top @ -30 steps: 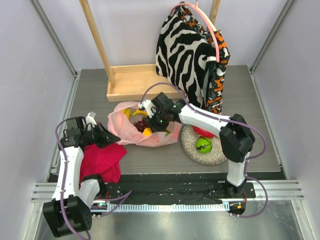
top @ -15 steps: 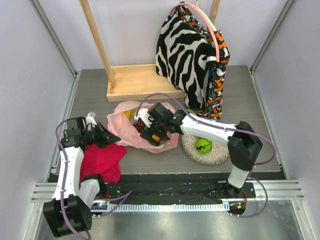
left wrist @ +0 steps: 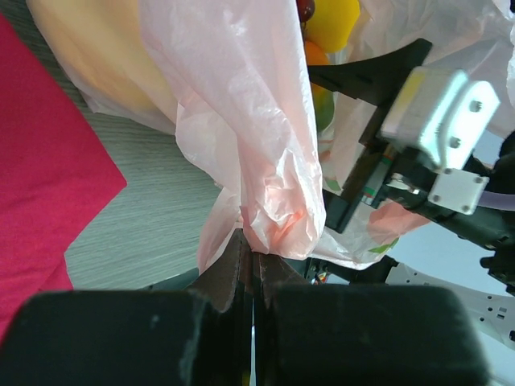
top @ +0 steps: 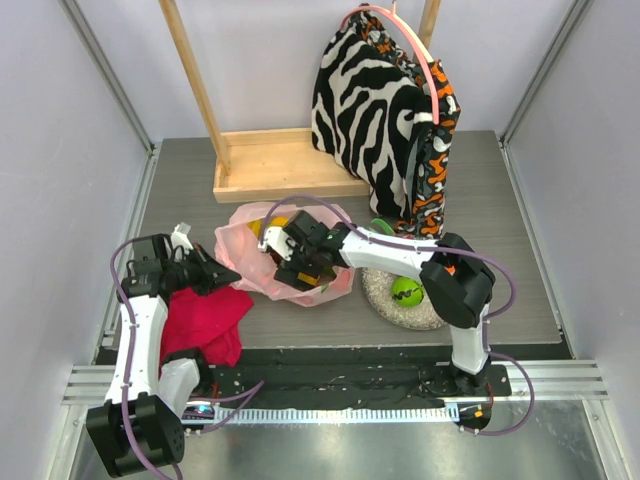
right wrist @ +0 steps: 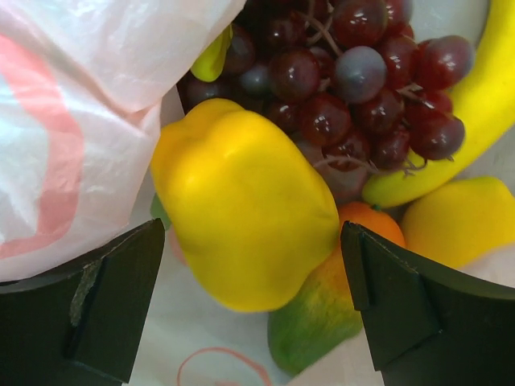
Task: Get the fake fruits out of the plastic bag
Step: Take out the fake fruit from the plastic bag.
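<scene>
1. The plastic bag (top: pixel 238 258) (left wrist: pixel 241 121) (right wrist: pixel 72 104) is thin, pink and see-through. It lies crumpled on the grey table (top: pixel 500 200) with its mouth gaping.
2. The round silvery plate (top: pixel 400 316) sits just to the right of the bag. Whether the two touch cannot be told.
3. The red cloth (top: pixel 205 322) (left wrist: pixel 48 177) lies at the bag's near left corner, just beside the film.
4. The right gripper (top: pixel 300 266) (right wrist: pixel 253 241) reaches into the bag's mouth from the right. Its jaws are spread as wide as they go, with one finger on each side of the yellow pepper. It has hold of nothing. The left finger stands apart from the pepper, and whether the right finger brushes it cannot be told.
5. The left gripper (top: pixel 205 270) (left wrist: pixel 251 261) is at the bag's left edge. Its jaws are fully closed and pinch a gathered fold of the bag's film.
6. The yellow pepper (right wrist: pixel 241 209) lies inside the bag, partly under a flap of film.
7. The dark red grapes (right wrist: pixel 346 88) lie inside the bag, touching the pepper.
8. The banana (right wrist: pixel 471 104) lies inside the bag, curving round the grapes.
9. The green ball (top: pixel 406 290) is outside the bag, to its right, on the plate.
10. The lemon (right wrist: pixel 463 221) lies inside the bag.
11. The orange (right wrist: pixel 372 229) lies inside the bag, wedged between the pepper and the lemon.
</scene>
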